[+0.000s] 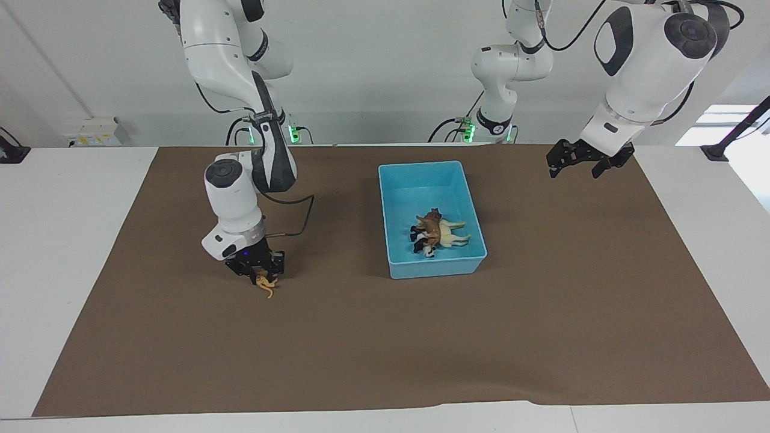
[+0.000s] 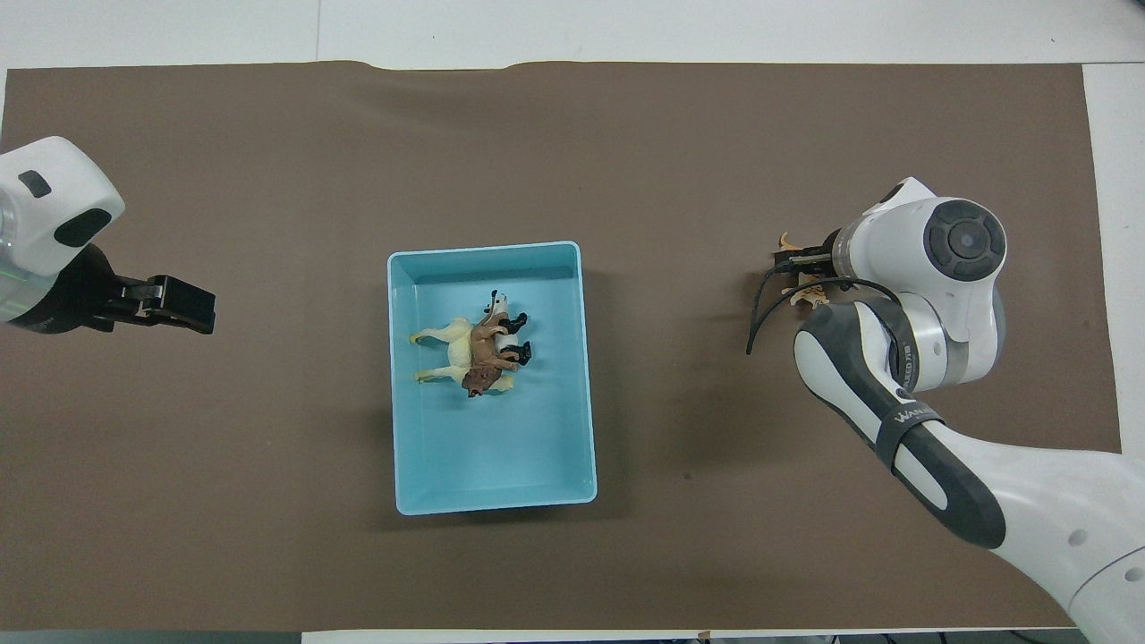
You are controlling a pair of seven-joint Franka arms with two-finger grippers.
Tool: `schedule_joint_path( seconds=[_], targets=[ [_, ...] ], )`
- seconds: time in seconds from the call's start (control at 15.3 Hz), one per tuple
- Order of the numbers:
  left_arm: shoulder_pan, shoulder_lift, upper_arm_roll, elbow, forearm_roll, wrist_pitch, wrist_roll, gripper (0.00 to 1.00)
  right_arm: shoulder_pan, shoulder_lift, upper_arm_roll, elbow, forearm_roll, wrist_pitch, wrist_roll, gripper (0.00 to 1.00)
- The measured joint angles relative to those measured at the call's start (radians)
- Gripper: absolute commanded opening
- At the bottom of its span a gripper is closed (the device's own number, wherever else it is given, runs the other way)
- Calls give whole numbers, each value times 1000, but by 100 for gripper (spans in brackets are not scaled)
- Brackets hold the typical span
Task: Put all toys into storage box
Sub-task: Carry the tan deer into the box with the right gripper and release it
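Progress of the sorting task, read across the facing view from the right arm's end of the desk to the left arm's end.

Right arm's end: the right pincer stands low over the brown mat, at the orange tiger, the only toy not yet in the box. The tiger shows just under the fingertips and appears to sit between them, touching or nearly touching the mat. Whether the fingers are already clamped on it or only standing around it cannot be told. In the overhead view the arm's wrist hides most of the figurine; only orange scraps show at its edge.

Middle: the storage box sits on the mat between the two arms. Three toys lie heaped together in it, toward the wall farther from the robots: the brown lion on top, the cream horse beside it, and the panda partly underneath.

Left arm's end: the left pincer hangs in the air over bare mat, well apart from the box, carrying nothing, its fingers spread; this arm waits.

Judged state: three of four toys stored. What remains is to secure the tiger, carry it over the box and drop it in.
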Motion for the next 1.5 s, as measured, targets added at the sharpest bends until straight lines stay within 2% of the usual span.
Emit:
schedule_joint_path(
  seconds=[0.2, 0.33, 0.39, 0.52, 0.65, 0.98, 1.18, 1.24, 1.37, 1.5],
  targets=[
    [0, 1, -4, 3, 0, -1, 1, 100, 1, 0, 0, 4, -2, -9, -1, 0],
    [0, 0, -2, 6, 0, -1, 1, 100, 13, -1, 0, 63, -10, -127, -3, 0],
    [0, 0, -2, 7, 0, -1, 1, 100, 30, 0, 0, 133, -9, -235, -1, 0],
    [0, 0, -1, 10, 0, 7, 1, 100, 78, 12, 2, 337, 0, -472, 67, 0],
    [1, 0, -1, 16, 0, 14, 1, 100, 148, 46, 5, 531, 41, -616, 201, 0],
    [12, -2, 3, 20, 0, 44, 1, 100, 413, 236, 6, 854, 80, -683, 602, 0],
    [13, -2, 2, 20, 0, 58, 1, 100, 551, 317, 4, 930, 78, -649, 767, 0],
    [13, -2, 1, 19, 0, 62, 1, 100, 588, 337, 3, 924, 67, -599, 827, 99],
    [13, -2, -1, 19, 0, 67, 1, 100, 629, 357, 1, 856, 9, -500, 901, 100],
    [13, -2, 0, 18, 0, 69, 1, 100, 623, 356, -3, 807, -17, -477, 918, 100]
  ],
)
